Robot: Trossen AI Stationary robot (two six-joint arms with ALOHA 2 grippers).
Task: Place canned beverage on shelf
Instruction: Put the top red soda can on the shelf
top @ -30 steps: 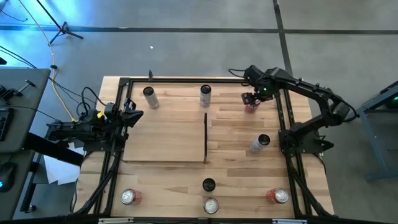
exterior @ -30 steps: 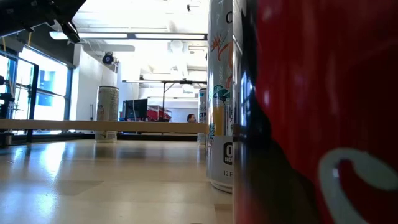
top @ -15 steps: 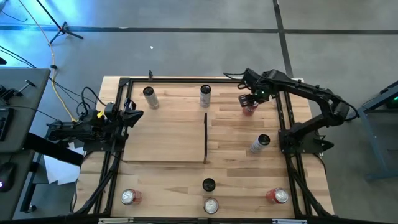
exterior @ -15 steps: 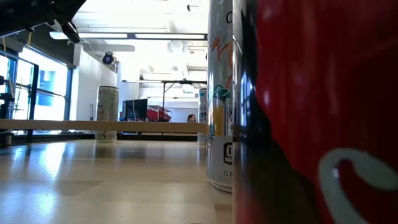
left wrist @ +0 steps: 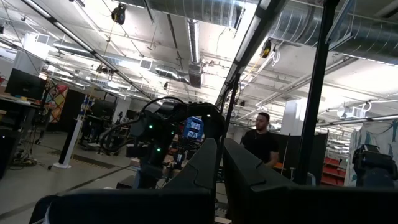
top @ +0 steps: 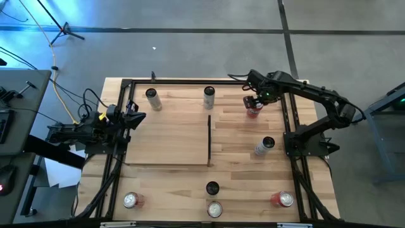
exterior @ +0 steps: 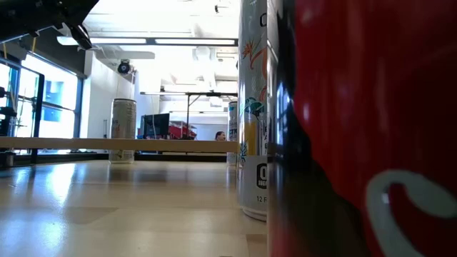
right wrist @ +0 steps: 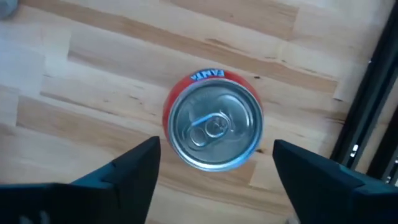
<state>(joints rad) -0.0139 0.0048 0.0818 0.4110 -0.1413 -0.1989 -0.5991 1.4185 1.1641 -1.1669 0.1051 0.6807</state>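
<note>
A red canned beverage (right wrist: 214,127) stands upright on its base on the wooden tabletop near the far right corner (top: 254,110). My right gripper (right wrist: 216,148) hangs over it, pointing down and open, with one finger on either side of the can's top and a gap at each side (top: 255,101). The shelf (top: 168,139) is a pale-wood panel raised flat above the left half of the table, with a thin dark upright strip (top: 209,139) along its right edge. My left gripper (top: 136,117) waits shut at the table's left edge, tilted upward (left wrist: 219,149).
Other cans stand on the table: two at the far edge (top: 152,99) (top: 209,96), one at mid right (top: 264,146), several along the near edge (top: 215,209). A black metal frame (top: 285,120) runs close to the right of the red can. A person shows beyond the table (left wrist: 261,140).
</note>
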